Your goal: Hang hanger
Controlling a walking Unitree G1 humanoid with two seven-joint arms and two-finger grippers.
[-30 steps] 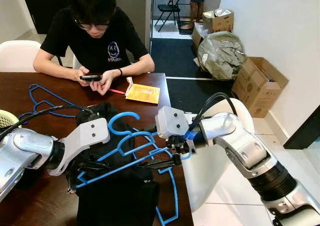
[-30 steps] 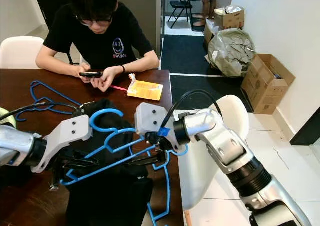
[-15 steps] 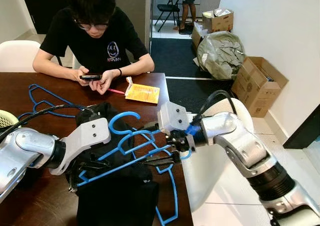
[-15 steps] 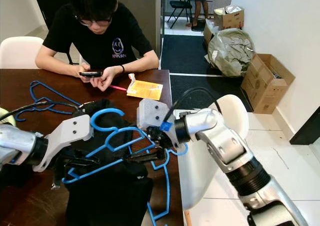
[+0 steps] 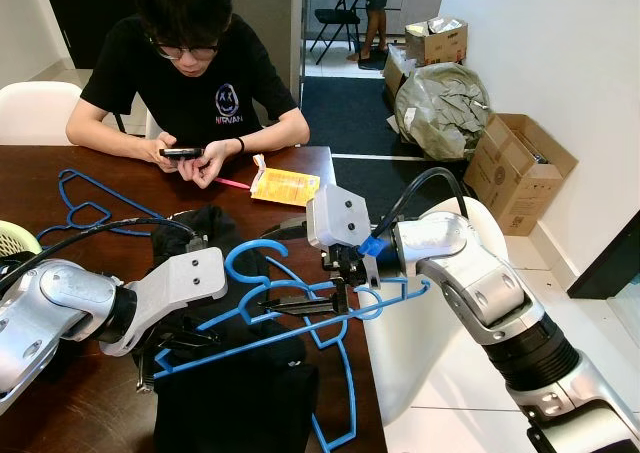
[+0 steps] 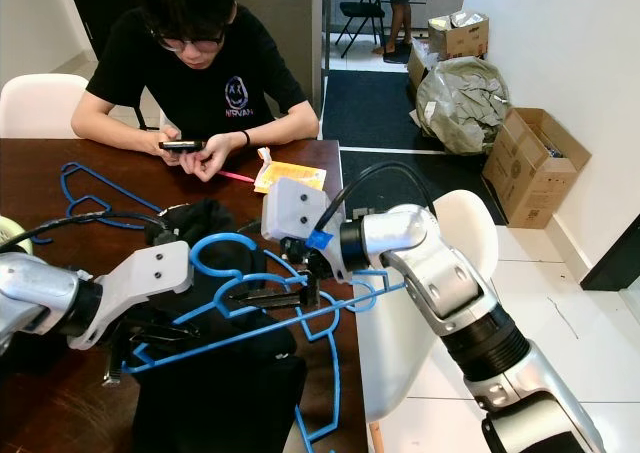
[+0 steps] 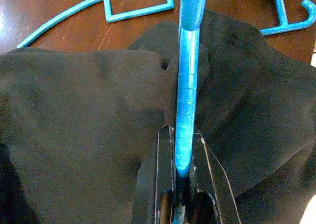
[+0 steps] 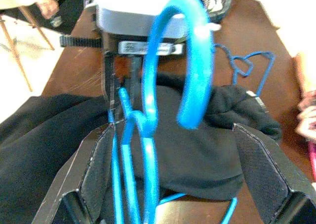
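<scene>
A blue plastic hanger (image 5: pixel 300 328) hangs above the dark wooden table (image 5: pixel 40 223), over a heap of black clothing (image 5: pixel 235 398). My left gripper (image 7: pixel 181 132) is shut on the hanger's lower bar near its left end, also seen in the left eye view (image 5: pixel 185 341). My right gripper (image 5: pixel 300 301) reaches in from the right at the hanger's neck. It is open, and the hook (image 8: pixel 190 61) stands between its spread fingers (image 8: pixel 94 169) without being clamped. A second blue hanger (image 5: pixel 340 403) lies under the clothing near the table's right edge.
A person (image 5: pixel 190 73) sits at the far side of the table with a phone. Another blue hanger (image 5: pixel 85 198) lies at the left, an orange packet (image 5: pixel 285 186) near the far right corner. A white chair (image 5: pixel 470 223) stands right of the table, cardboard boxes (image 5: pixel 520 168) beyond.
The hanger has sunk a little and its right end has swung down. My right gripper has moved up and left to the hook. The left gripper keeps its hold.
</scene>
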